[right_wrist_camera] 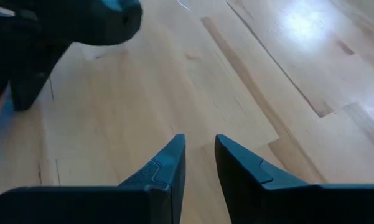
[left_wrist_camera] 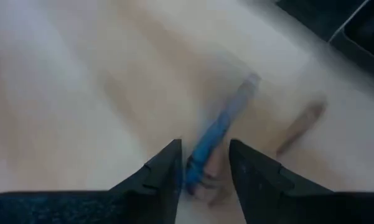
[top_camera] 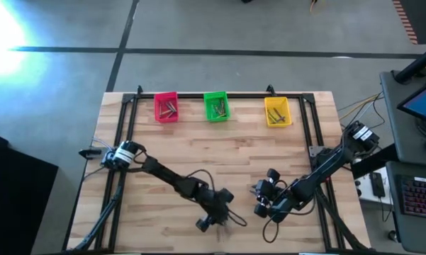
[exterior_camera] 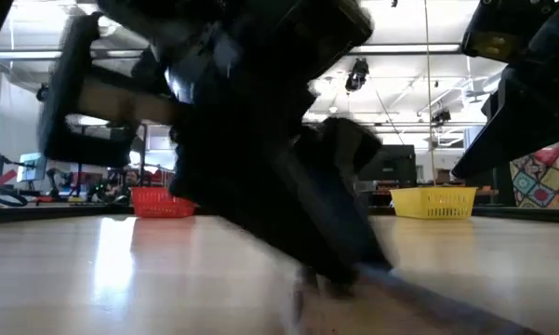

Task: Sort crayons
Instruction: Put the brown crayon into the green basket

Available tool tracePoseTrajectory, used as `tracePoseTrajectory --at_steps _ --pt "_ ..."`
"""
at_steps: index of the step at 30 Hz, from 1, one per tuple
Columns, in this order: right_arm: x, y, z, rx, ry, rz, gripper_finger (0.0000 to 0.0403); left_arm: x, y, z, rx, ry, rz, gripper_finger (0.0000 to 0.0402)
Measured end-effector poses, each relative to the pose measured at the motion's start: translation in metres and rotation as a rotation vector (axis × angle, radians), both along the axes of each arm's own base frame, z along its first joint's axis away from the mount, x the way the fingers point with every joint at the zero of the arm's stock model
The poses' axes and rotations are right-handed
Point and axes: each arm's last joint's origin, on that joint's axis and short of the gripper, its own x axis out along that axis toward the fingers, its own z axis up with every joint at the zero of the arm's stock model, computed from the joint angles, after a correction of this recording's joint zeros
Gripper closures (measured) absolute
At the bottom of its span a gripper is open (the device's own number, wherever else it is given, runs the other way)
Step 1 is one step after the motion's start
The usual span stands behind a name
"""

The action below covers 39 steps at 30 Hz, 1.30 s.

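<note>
A blue crayon (left_wrist_camera: 219, 130) lies on the wooden table, its near end between the two fingers of my left gripper (left_wrist_camera: 205, 163), which stands open and slants down at it. In the high view that gripper (top_camera: 204, 224) is near the table's front edge, at the middle. A brownish crayon (left_wrist_camera: 302, 126) lies on the table just beside the blue one. My right gripper (right_wrist_camera: 200, 147) hovers over bare wood with a narrow gap and nothing between its fingers; it (top_camera: 261, 209) is to the right of the left gripper. My left gripper has the blue crayon's near end (left_wrist_camera: 193, 175) between its fingers, close to one finger (left_wrist_camera: 169, 167). Motion blur hides whether either finger touches it. The fingers slant down from above and lie along the crayon, which rests flat on the table.
Pink (top_camera: 166, 108), green (top_camera: 215, 106) and yellow (top_camera: 277, 112) bins stand in a row at the table's far edge, each with crayons inside. A black frame (top_camera: 125, 120) runs round the table. The two grippers are close together near the front.
</note>
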Motion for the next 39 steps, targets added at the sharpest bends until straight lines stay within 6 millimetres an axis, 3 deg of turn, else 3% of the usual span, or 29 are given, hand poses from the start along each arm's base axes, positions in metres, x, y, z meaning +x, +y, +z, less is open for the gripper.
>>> tracePoseTrajectory --at_steps 6,18,23,27,33,39 --pt "0.0 0.0 0.0 -0.002 0.002 0.0 0.0325 0.003 0.008 -0.001 0.043 0.049 0.06 0.0307" --pt "-0.001 0.0 0.0 -0.002 0.002 0.002 0.0326 -0.001 0.025 -0.004 -0.004 0.129 0.221 0.0392" --pt "-0.001 0.0 0.0 -0.001 0.001 0.002 0.033 -0.002 0.025 -0.001 -0.015 0.118 0.241 0.0395" --pt "-0.001 0.0 0.0 0.0 0.001 0.002 0.0335 -0.004 0.027 0.012 -0.021 0.082 0.244 0.0399" --pt "-0.001 0.0 0.0 0.006 -0.003 -0.003 0.0333 -0.029 0.041 0.027 0.028 -0.004 0.347 0.0401" --pt "0.0 0.0 0.0 0.01 -0.005 -0.007 0.0333 -0.076 0.062 0.037 -0.055 -0.136 0.495 0.0401"
